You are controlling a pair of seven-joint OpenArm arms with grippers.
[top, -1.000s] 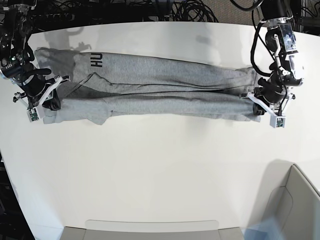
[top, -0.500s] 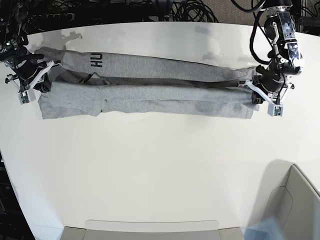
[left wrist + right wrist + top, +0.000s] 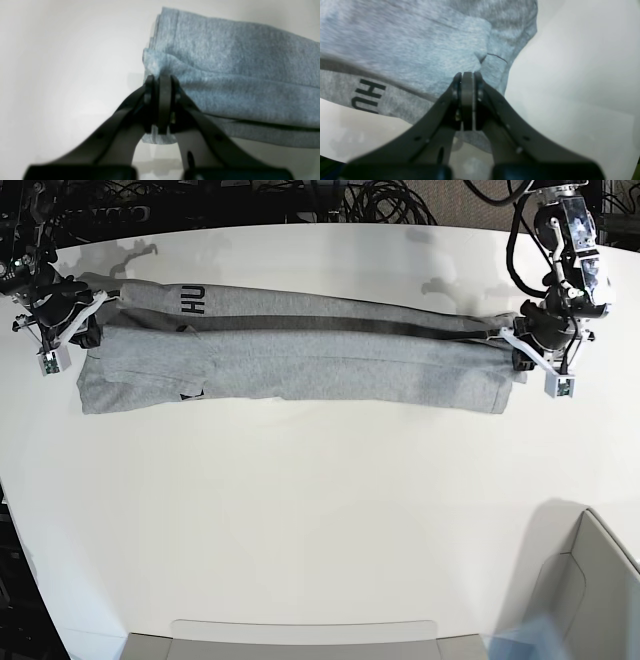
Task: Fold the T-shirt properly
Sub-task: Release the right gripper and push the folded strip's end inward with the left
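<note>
A: Grey cotton in the left wrist view: the left gripper (image 3: 160, 85) has its jaws pinched tight on a bunched corner of the T-shirt (image 3: 237, 75). Table (image 3: 62, 62) beyond. Cloth under the jaws is hidden.

B: Right wrist view, same thing: right gripper (image 3: 467, 82) is clamped on a fold, "HU" print at left, rest of the lettering cut off.

A: Base view: shirt is a long band across the far side of the table, stretched between both grippers. Looks like a lengthwise fold mid-carry.

B: Agreed. Next, I'd lay the held edge down evenly and release together. Can't tell if the edges align.
</note>
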